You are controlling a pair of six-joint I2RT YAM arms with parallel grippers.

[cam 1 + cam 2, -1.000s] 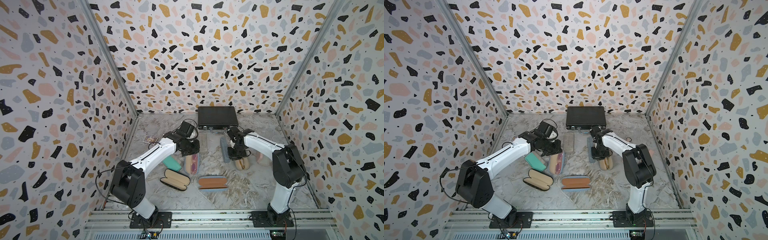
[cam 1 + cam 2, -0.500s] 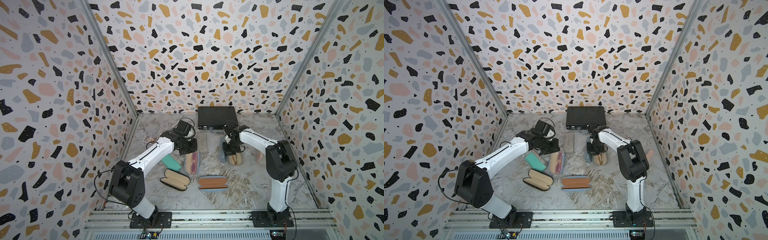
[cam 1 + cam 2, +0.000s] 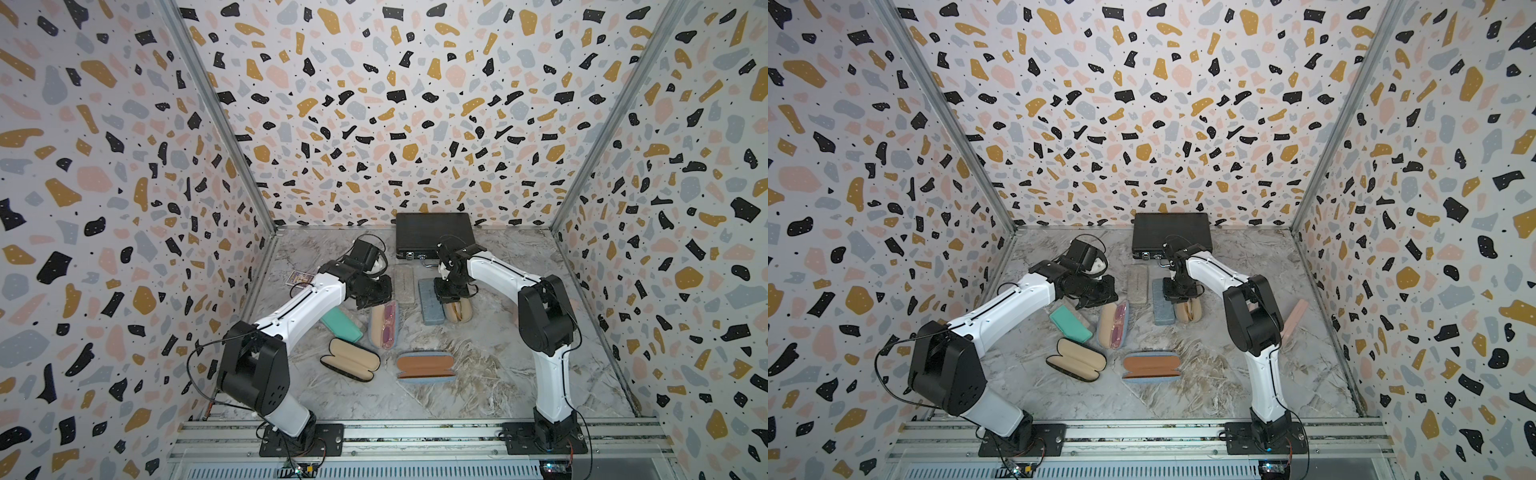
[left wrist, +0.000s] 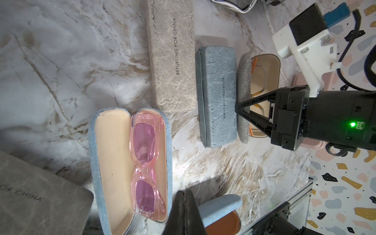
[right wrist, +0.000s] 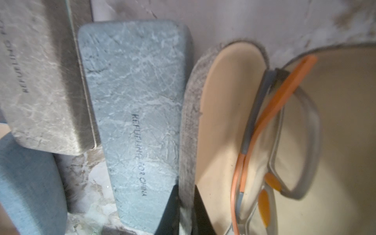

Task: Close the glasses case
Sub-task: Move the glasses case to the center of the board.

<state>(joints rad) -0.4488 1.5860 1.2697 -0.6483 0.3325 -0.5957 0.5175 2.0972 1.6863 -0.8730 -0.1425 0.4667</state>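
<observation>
The glasses case [image 3: 459,312] is grey fabric with a beige lining and lies open right of centre in both top views, as the glasses case [image 3: 1188,312]. Grey-and-orange glasses [image 5: 284,132] rest in its tray. Its lid [image 5: 189,122] stands raised on edge, and my right gripper [image 5: 186,195] is shut on the lid's rim. The left wrist view shows that right gripper [image 4: 238,107] pinching the lid [image 4: 243,81]. My left gripper [image 4: 185,193] is shut on nothing. It hovers beside a denim case [image 4: 97,162] that holds pink glasses [image 4: 144,162].
A blue-grey box case [image 3: 428,301] touches the held lid, with a beige box case [image 3: 405,284] beside it. A black case [image 3: 434,235] sits at the back wall. Teal case [image 3: 343,326], open black case [image 3: 351,359] and orange-lined case [image 3: 424,365] lie in front. A pink case [image 3: 1293,318] lies right.
My right gripper has shifted left with the grey case, bringing it against the blue-grey box, and the right elbow has swung inward. The left arm has barely moved.
</observation>
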